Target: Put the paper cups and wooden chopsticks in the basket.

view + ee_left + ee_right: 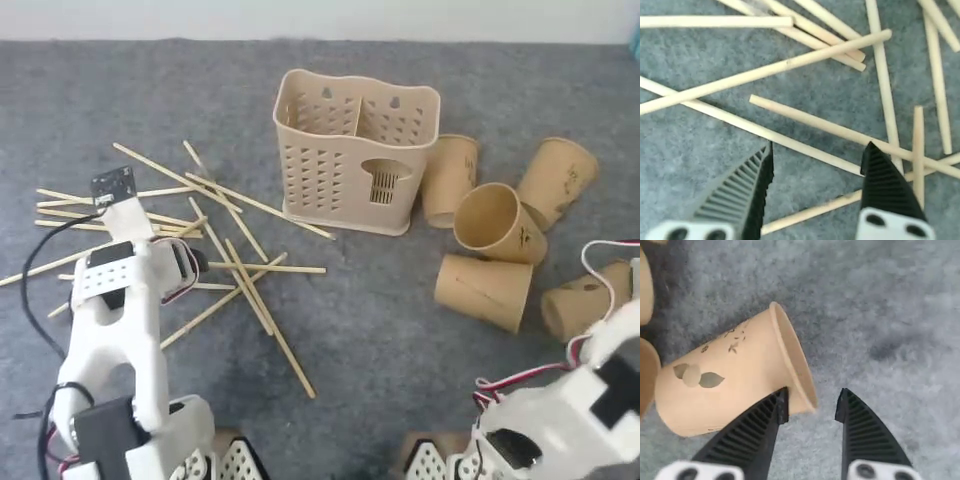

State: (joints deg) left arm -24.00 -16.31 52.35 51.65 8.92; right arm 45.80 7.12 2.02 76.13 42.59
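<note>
Tan leaf-printed cups, beige basket

Left gripper and right gripper are alike. Each has two black tapered fingers with ribbed faces, seated behind the tips in white bases with dark round screw recesses. Behind each pincer, the arm links are white shells with black servo blocks. A small black circuit board sits over the left pincer, trailing a black cable. Red-and-white leads run behind the right pincer.

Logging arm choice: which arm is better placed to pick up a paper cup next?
Right. The right claw is open at the rim of a paper cup lying on its side; the left claw hangs open over the chopsticks, across the basket from the cups.
</note>
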